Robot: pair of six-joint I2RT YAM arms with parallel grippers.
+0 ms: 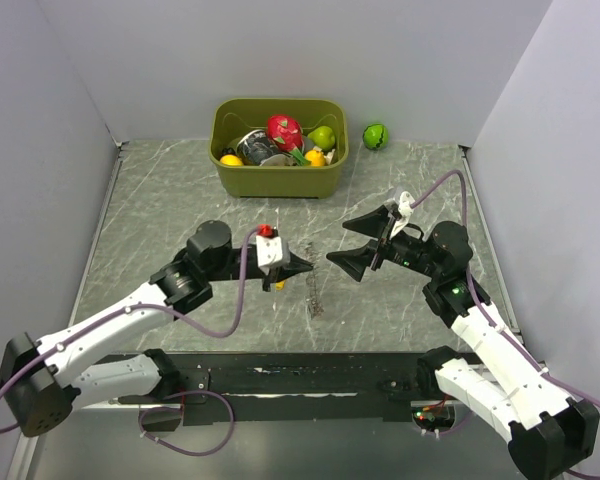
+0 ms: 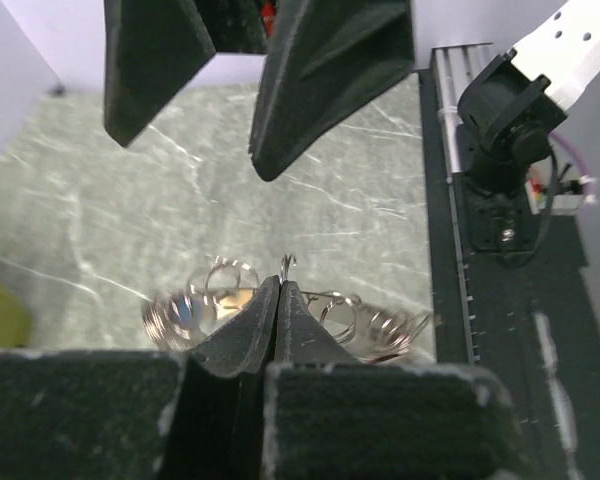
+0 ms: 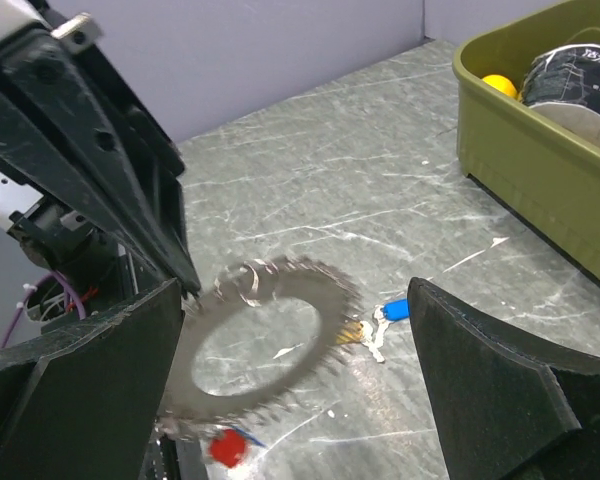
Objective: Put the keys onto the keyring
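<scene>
My left gripper (image 1: 298,266) is shut on the rim of the keyring (image 1: 315,296), which hangs from it over the table. In the left wrist view the jaws (image 2: 280,283) pinch a thin wire of the blurred ring (image 2: 370,322). In the right wrist view the keyring (image 3: 320,290) is smeared by motion and lies between my open right gripper's fingertips (image 3: 295,290). A blue key (image 3: 396,310), a yellow key (image 3: 352,332) and a red key (image 3: 227,447) sit at the ring's edge; I cannot tell whether they are attached. My right gripper (image 1: 338,240) is open and empty, facing the left one.
An olive bin (image 1: 278,182) with toy fruits and a can stands at the back centre; it also shows in the right wrist view (image 3: 540,170). A green ball (image 1: 376,135) lies to its right. White walls enclose the marbled table (image 1: 160,200).
</scene>
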